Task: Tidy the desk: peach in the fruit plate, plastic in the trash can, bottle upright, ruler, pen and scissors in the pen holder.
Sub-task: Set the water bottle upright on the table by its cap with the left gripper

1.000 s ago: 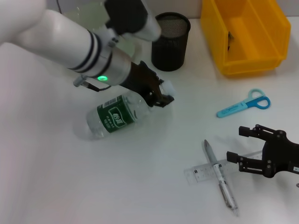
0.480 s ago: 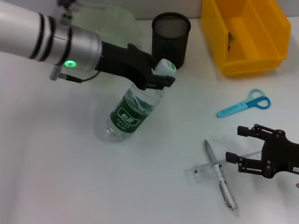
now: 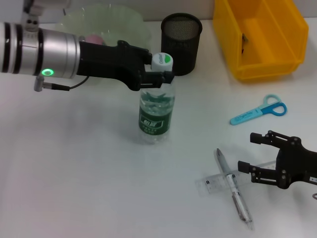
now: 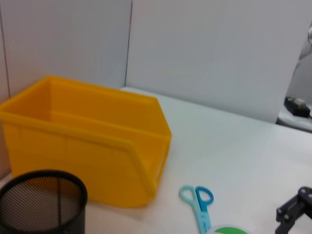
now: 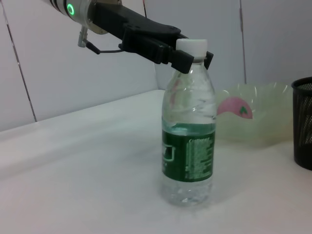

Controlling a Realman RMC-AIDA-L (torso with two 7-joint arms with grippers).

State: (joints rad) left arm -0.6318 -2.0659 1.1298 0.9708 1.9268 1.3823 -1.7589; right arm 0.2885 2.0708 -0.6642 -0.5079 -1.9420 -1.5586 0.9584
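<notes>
Standing the bottle (image 3: 156, 113) upright (neck pinched).
Left gripper (image 3: 157, 74) grips just under its cap, axis vertical; right gripper (image 3: 261, 157) hovers spread.

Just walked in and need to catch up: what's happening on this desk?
The left gripper grips the neck of the bottle, which stands upright on the desk. The right gripper is open, idle beside the ruler and pen. The scissors lie loose; a peach sits in the plate.
</notes>
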